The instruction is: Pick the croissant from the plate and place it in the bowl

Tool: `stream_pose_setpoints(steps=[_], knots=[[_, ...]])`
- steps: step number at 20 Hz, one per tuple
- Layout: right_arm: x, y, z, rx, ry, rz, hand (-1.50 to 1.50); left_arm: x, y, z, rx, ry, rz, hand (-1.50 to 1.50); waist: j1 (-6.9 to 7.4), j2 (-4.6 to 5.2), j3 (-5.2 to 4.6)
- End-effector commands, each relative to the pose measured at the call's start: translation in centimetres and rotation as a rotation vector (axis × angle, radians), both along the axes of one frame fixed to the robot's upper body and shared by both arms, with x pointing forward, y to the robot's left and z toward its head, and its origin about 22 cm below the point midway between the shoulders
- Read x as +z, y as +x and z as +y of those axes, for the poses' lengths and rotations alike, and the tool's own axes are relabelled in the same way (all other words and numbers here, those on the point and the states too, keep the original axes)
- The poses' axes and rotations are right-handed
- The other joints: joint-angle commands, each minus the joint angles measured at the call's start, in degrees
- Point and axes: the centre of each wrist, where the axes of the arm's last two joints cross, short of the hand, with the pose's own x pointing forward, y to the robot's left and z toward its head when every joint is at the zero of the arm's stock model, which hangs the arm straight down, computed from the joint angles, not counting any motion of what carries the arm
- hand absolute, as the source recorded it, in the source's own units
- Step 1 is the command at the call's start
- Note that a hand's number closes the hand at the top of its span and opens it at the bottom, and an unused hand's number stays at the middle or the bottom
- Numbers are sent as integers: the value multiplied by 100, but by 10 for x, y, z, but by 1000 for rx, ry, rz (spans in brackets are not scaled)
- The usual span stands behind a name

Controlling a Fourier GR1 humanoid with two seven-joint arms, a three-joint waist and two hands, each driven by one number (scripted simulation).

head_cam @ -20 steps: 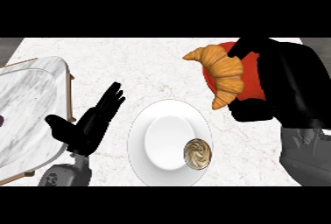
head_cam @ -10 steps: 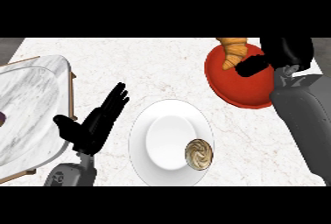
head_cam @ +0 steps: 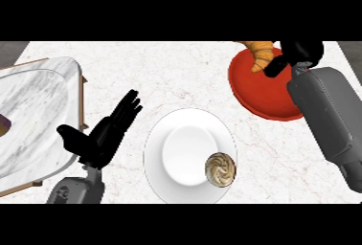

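The golden croissant (head_cam: 259,53) hangs over the far rim of the red bowl (head_cam: 258,93) at the upper right, its top cut off by the view's edge. My right hand (head_cam: 299,53) is curled round its right side, and my grey forearm covers the bowl's right part. The white plate (head_cam: 185,143) lies in the lower middle and carries a round swirled pastry (head_cam: 220,169) near its front right. My left hand (head_cam: 105,135) rests open, fingers up, left of the plate.
A marble tray (head_cam: 39,107) on a wooden frame fills the left side, with a dark purple thing (head_cam: 3,125) at the view's left edge. Bare marble counter lies between the plate, the tray and the bowl.
My right hand has carried the croissant away from me, from the bowl's near left to its far rim. The forearm now lies along the bowl's right side. The left hand has stayed put.
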Motion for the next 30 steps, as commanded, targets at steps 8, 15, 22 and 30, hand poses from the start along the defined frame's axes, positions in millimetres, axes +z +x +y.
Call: stream_pose_setpoints(steps=[8,15,22,30], knots=[[-23,26,-17,4,316,20,-150,-5,-10,-15,-11,-12,4,0,75,20,7],[-16,15,-41,94,758,-418,-150,-2,-1,4,36,-7,8,0,-170,-36,22],[-41,-26,-64,311,964,-511,-150,-6,-13,15,89,4,31,0,-494,-196,-1],[-68,-123,-95,453,1024,-572,-150,-14,-12,22,148,8,45,0,-779,-229,-12]])
